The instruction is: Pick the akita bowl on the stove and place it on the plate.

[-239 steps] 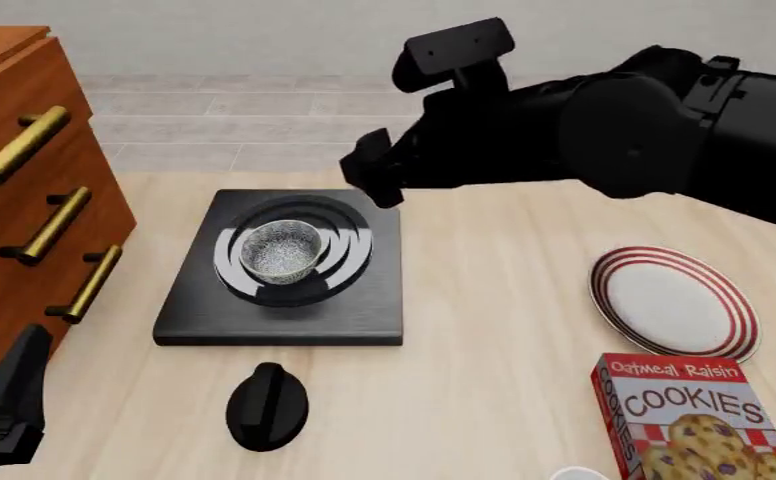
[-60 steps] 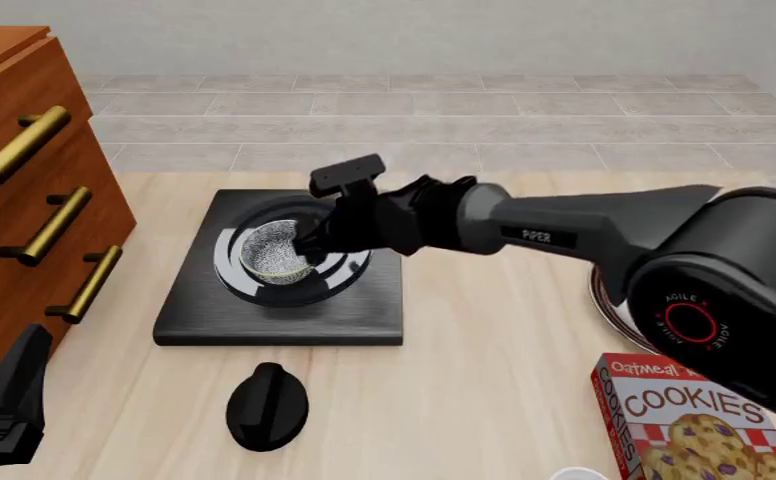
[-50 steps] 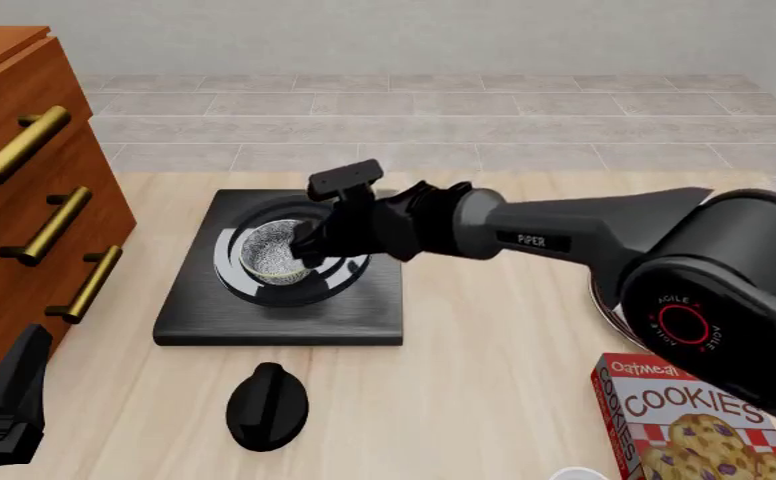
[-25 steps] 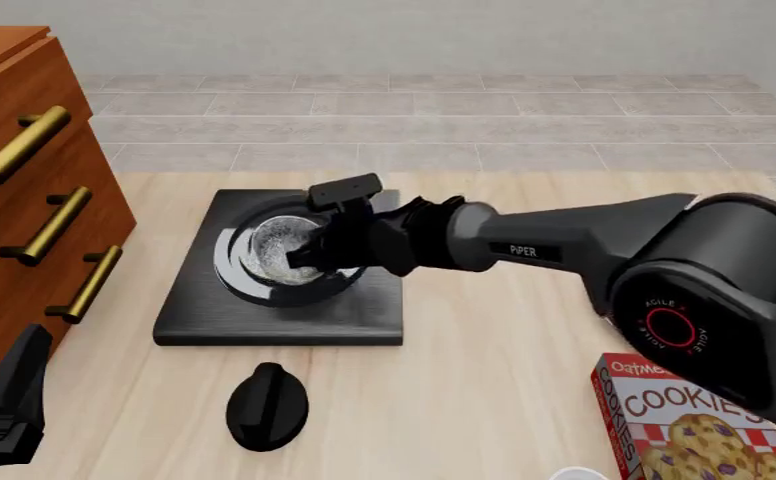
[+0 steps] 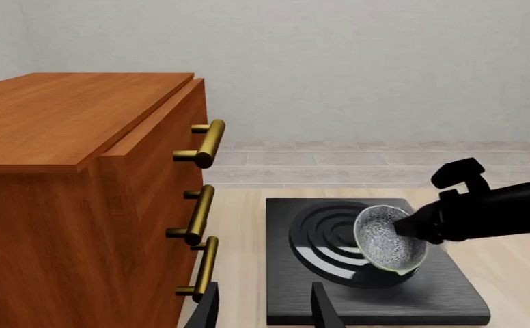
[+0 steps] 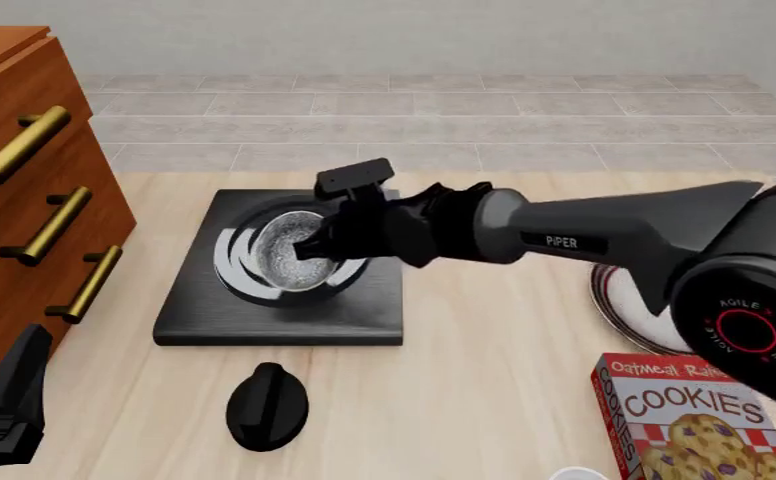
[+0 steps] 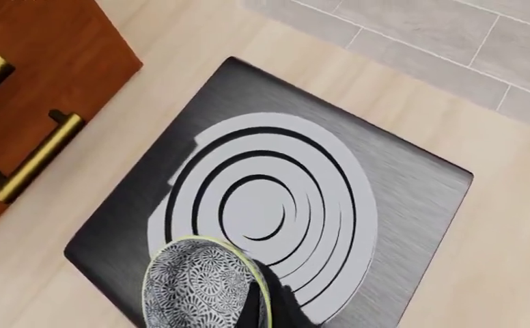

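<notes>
Right gripper (image 6: 319,240) pinches the bowl (image 6: 288,252) by its rim, tipped on edge just above the stove (image 6: 281,312). Held so thinly, it could twist free on the way to the plate (image 6: 615,300). Left gripper (image 5: 263,307) idles open.

tabletop (image 6: 495,380): pale wood | stove (image 6: 281,315): flat, left of centre | black knob (image 6: 267,404): lies apart, nearer than the stove | plate (image 6: 624,305): right side, mostly hidden by an arm | cookie box (image 6: 688,415): just nearer than the plate, possibly touching it | wooden drawer unit (image 6: 21,170): left edge | white object (image 6: 578,473): bottom edge, unclear
</notes>
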You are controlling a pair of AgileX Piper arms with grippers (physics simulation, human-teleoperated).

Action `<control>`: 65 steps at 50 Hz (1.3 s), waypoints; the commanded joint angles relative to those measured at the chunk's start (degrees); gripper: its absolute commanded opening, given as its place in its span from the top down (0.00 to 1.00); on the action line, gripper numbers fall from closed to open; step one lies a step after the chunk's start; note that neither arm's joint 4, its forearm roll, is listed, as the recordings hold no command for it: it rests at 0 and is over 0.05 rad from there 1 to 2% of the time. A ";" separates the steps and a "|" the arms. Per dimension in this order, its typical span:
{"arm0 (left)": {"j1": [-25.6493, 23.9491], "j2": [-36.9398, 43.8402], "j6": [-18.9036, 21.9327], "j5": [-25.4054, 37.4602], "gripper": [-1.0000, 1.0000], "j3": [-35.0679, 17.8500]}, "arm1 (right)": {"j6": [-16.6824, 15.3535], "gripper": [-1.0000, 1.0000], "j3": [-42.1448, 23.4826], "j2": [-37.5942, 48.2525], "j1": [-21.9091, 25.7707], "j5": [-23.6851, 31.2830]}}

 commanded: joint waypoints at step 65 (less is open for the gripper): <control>0.00 0.00 0.00 0.00 0.00 0.00 | 0.46 1.00 25.26 -27.33 -9.16 -4.88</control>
